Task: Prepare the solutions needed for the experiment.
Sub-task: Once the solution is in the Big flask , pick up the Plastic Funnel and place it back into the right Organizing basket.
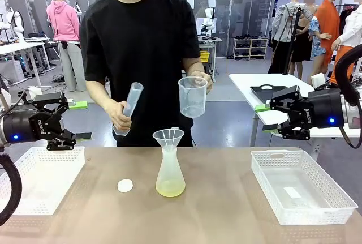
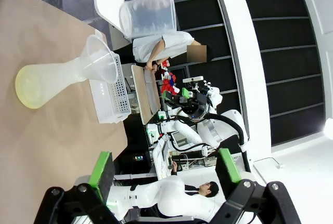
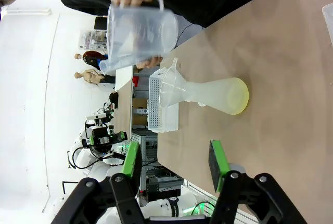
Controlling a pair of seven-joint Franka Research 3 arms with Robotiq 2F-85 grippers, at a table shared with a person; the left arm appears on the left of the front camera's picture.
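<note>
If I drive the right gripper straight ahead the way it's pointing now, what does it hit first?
Probably the funnel seated in the flask, which lies straight ahead of the open right gripper in its wrist view. The beaker held by the person hangs close to that line; depth is unclear.

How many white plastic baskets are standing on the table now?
2. The left basket sits at the left end of the table, partly cut by the picture's edge. The right basket sits at the right end. No place here could hide another.

left gripper (image 1: 81,120) and right gripper (image 1: 264,118) point inward, jaws spread apart, both empty.
</note>
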